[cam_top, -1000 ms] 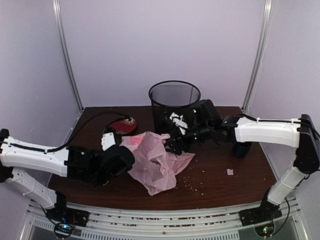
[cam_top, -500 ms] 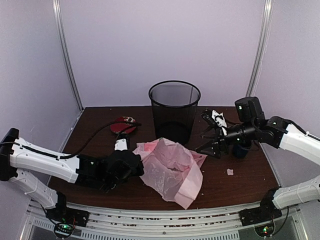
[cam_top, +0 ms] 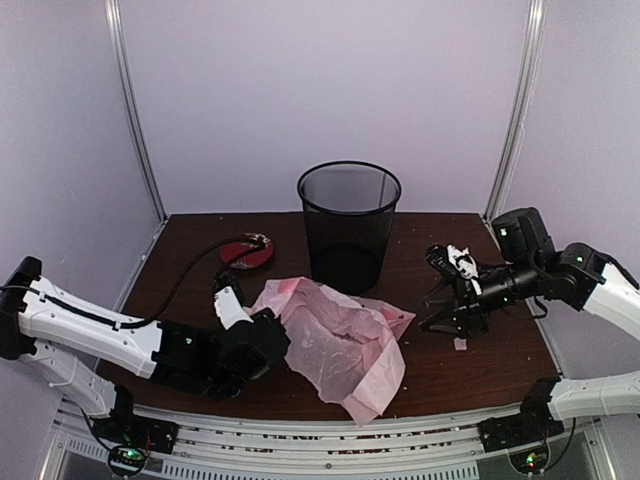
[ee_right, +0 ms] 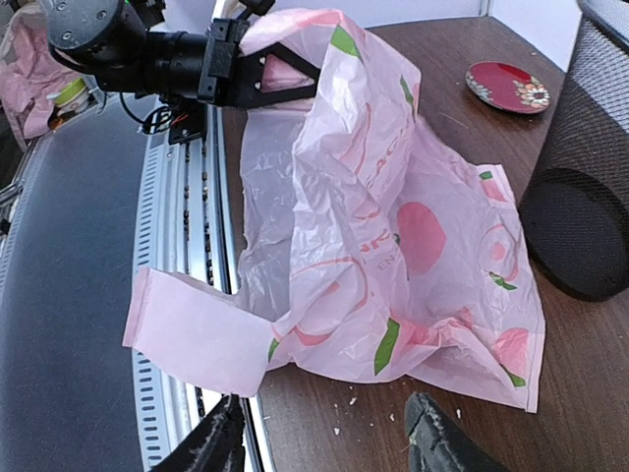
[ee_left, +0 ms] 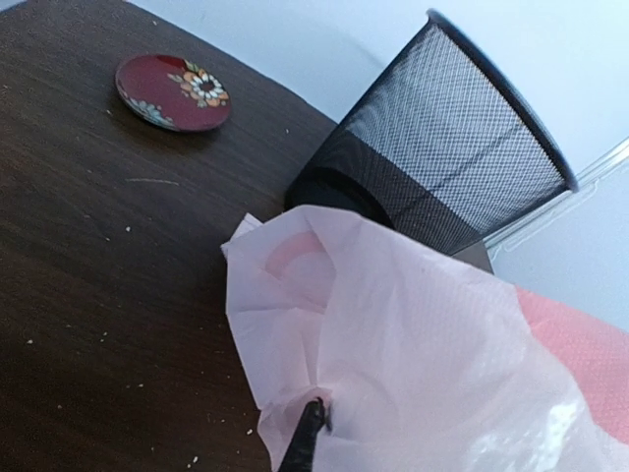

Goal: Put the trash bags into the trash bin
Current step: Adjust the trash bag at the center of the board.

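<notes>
The pale-pink trash bag (cam_top: 340, 335) with red round prints lies crumpled on the table in front of the black wire-mesh trash bin (cam_top: 348, 222). My left gripper (cam_top: 270, 335) is shut on the bag's left edge and holds that edge raised. In the left wrist view one dark fingertip (ee_left: 307, 433) pinches the bag (ee_left: 423, 344), with the bin (ee_left: 442, 157) behind. My right gripper (cam_top: 442, 300) is open and empty, just right of the bag. In the right wrist view the gripper (ee_right: 324, 442) faces the bag (ee_right: 393, 226), and a strap hangs over the table's front edge.
A small red flowered plate (cam_top: 247, 251) lies at the back left, left of the bin. A white scrap (cam_top: 460, 343) lies on the table under the right arm. Crumbs are scattered near the bag. The metal rail (ee_right: 187, 324) runs along the front edge.
My right gripper has drawn back to the right, away from the bin. The left gripper has shifted right and nearer with the bag, which has spread out.
</notes>
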Motion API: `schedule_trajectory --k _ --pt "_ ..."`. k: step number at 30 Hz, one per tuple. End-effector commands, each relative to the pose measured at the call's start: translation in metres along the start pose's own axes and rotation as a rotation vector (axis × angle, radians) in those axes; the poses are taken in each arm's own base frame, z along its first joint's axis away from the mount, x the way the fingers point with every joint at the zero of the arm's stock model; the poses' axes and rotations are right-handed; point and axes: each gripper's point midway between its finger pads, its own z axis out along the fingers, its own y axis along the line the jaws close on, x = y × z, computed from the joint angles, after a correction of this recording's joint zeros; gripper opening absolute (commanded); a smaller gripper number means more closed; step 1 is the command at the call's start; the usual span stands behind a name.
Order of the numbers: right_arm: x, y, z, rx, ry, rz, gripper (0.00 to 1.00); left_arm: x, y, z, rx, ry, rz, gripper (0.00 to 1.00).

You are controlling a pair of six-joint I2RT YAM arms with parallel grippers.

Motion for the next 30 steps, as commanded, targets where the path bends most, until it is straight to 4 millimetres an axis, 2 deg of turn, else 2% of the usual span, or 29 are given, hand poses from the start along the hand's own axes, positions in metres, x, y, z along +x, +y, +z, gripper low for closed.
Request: schedule_trajectory --k 1,4,8,14,17,20,25,29,30 --pt "0.024 0.013 0.023 -0.147 0.082 0.022 0.57 -0.055 -0.009 -0.042 -0.062 -0.216 -0.064 0.0" --pt "0.023 0.02 0.03 -0.222 0.096 0.011 0.57 -0.064 0.004 -0.053 -0.13 -0.228 -0.017 0.0" --pt "0.012 0.019 0.038 -0.242 0.064 -0.01 0.57 -0.072 0.038 -0.066 -0.235 -0.264 -0.003 0.0" --pt "0.009 0.008 0.059 -0.246 0.062 -0.007 0.56 -0.07 0.054 -0.061 -0.268 -0.288 0.06 0.0" --pt "0.013 0.0 0.069 -0.233 0.082 0.019 0.57 -0.071 0.043 -0.046 -0.315 -0.316 0.171 0.0" --pt "0.021 -0.004 0.078 -0.228 0.088 0.06 0.59 -0.075 0.017 -0.028 -0.354 -0.331 0.276 0.0" --pt "0.025 -0.011 0.084 -0.197 0.078 0.101 0.63 -0.079 0.002 -0.008 -0.417 -0.325 0.354 0.0" --pt "0.025 -0.021 0.084 -0.153 0.07 0.128 0.64 -0.071 -0.008 0.012 -0.429 -0.272 0.378 0.0" --pt "0.024 -0.024 0.083 -0.145 0.06 0.133 0.65 -0.067 -0.013 0.021 -0.425 -0.225 0.439 0.0"
